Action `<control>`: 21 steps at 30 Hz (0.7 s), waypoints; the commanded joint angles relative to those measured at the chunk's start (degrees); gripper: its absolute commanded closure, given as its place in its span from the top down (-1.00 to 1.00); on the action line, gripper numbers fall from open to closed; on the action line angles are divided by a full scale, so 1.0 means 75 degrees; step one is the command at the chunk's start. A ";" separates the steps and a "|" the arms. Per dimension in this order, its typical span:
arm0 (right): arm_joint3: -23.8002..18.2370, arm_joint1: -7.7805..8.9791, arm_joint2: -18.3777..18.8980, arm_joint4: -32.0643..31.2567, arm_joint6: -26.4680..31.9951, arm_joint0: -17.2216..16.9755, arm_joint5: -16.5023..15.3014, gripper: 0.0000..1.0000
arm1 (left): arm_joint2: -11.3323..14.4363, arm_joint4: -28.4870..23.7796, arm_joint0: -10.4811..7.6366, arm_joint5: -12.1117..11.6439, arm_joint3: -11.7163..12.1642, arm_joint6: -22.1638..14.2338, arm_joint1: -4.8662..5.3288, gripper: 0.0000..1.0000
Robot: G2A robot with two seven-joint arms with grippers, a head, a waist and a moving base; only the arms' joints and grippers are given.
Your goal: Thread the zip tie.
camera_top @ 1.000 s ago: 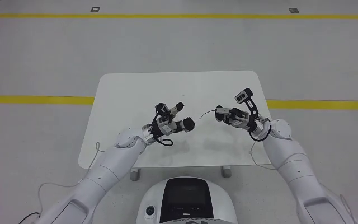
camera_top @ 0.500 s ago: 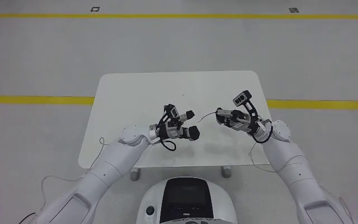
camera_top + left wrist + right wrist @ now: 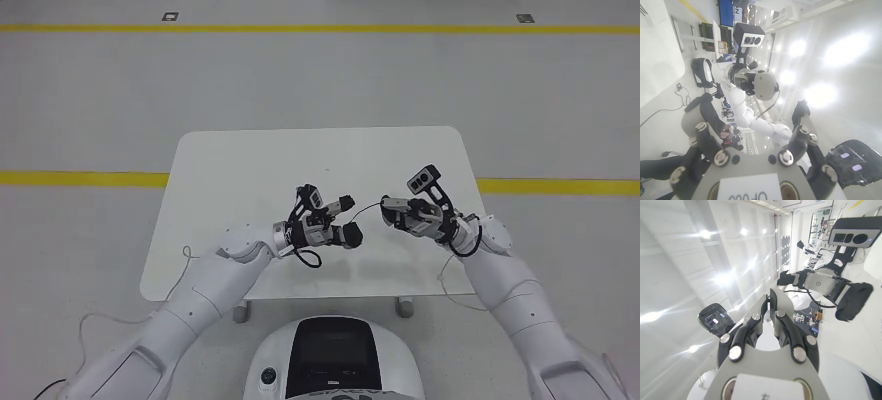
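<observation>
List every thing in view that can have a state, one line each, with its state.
right gripper, fingers shut on the zip tie.
zip tie, one end clamped, free end in the air, not yet looped.
left gripper, fingers open, holding nothing, facing the zip tie's free end.

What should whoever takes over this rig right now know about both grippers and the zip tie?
Right gripper: shut on one end of the thin black plastic zip tie, held over the white rectangular table.
Left gripper: open, close to the tie's free end, no contact visible.
Done: tie is off the table and presented between the arms.
Left: grasp the free end, feed it through the head, pull snug. No loop is visible yet.
</observation>
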 commanded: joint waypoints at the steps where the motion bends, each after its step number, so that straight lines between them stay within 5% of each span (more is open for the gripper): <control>1: 0.0059 -0.0019 -0.0090 0.0027 -0.0001 0.0037 0.0049 -1.00 | -0.0010 0.0066 -0.0026 -0.0173 0.0045 0.0280 -0.0029 1.00; 11: -0.0155 -0.0023 -0.0121 -0.0148 -0.0301 -0.0052 0.0098 -1.00 | -0.0002 0.0273 0.0028 -0.0043 -0.0123 0.0479 -0.0018 1.00; 21: -0.0168 -0.0078 -0.0163 -0.0138 -0.0523 -0.0146 0.0169 -1.00 | -0.0099 0.0019 0.0161 0.0054 -0.0233 0.0108 -0.0019 1.00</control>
